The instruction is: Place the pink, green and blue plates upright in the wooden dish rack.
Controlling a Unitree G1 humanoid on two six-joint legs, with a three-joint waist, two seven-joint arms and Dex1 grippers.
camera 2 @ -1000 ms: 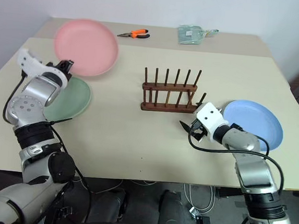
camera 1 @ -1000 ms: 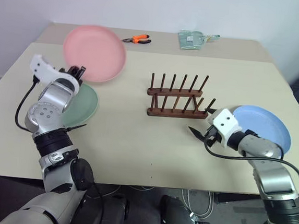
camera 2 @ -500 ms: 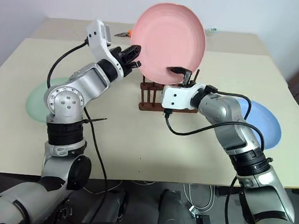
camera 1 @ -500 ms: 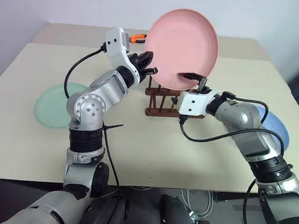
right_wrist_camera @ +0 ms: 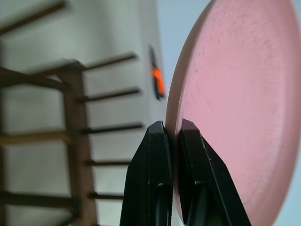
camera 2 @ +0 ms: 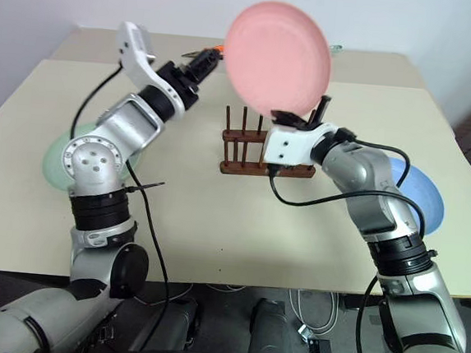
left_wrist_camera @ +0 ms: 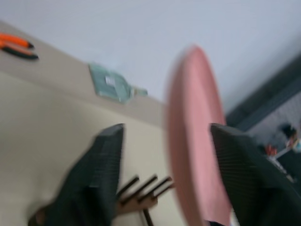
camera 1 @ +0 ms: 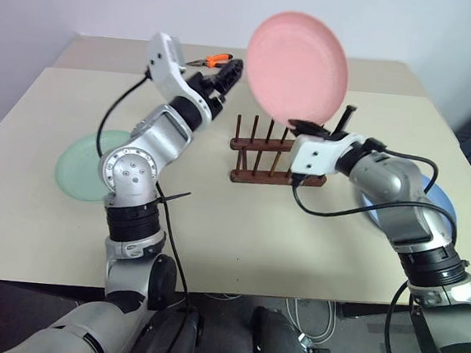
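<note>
The right hand (camera 1: 318, 128) was clamped on the lower rim of the round salmon-pink plastic plate (camera 1: 297, 69), held upright directly above the small dark wooden peg rack (camera 1: 277, 154), while the left hand (camera 1: 226, 71) stood spread, off it.

blue plate (camera 1: 440, 198): partly hidden by right arm | pink plate (left_wrist_camera: 195, 141): lower rim partly hidden by right gripper

Place: you are looking at a lab-style test room | Signs: two plain beige tables (camera 1: 215, 224) pushed together against a bare white wall (camera 1: 110, 0) | orange-handled pliers (camera 1: 215, 60) lying on the far table | loose cables (camera 1: 314, 311) under the near table's edge
</note>
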